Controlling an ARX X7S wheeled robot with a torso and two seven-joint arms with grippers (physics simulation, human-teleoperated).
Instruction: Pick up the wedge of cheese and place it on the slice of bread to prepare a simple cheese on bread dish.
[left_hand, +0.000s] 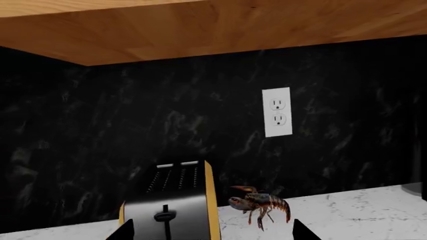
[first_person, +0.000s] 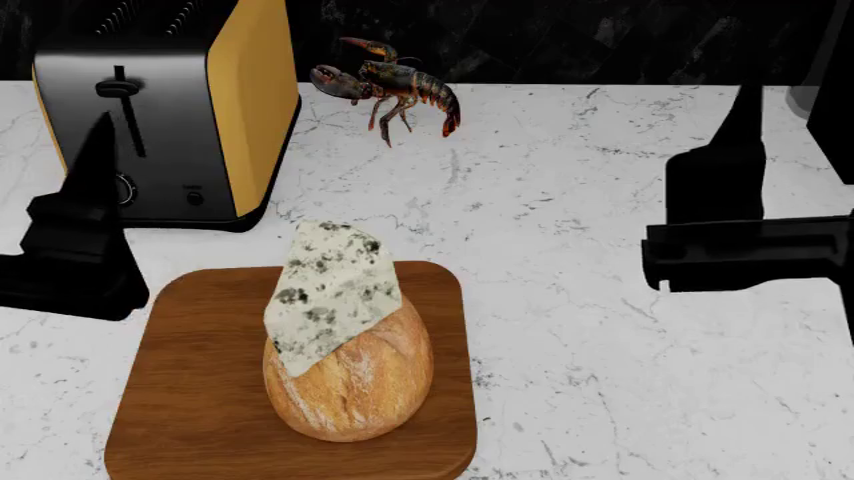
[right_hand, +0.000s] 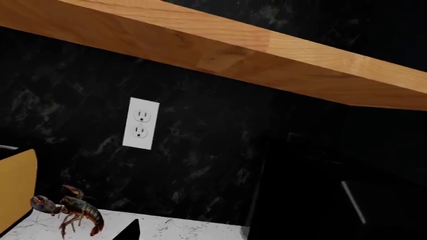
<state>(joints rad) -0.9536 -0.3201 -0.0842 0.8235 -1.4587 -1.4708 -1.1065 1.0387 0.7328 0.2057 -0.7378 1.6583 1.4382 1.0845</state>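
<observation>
The wedge of cheese (first_person: 327, 292), pale with dark blue-green spots, lies tilted on top of the slice of bread (first_person: 358, 385), a golden-brown crusty loaf. The loaf rests on a wooden cutting board (first_person: 187, 400). My left gripper (first_person: 96, 135) stands left of the board, in front of the toaster, apart from the cheese. In the left wrist view the left gripper (left_hand: 212, 235) is open with nothing between its fingertips (left_hand: 123, 231). My right gripper (first_person: 745, 105) is far to the right of the board, open and empty. One fingertip (right_hand: 130, 231) shows in its wrist view.
A black and yellow toaster (first_person: 174, 110) stands at the back left of the white marble counter (first_person: 574, 250). Beside it lies a lobster (first_person: 394, 90). Behind are a black backsplash with a white outlet (left_hand: 277, 112) and a wooden cabinet underside (left_hand: 220, 25).
</observation>
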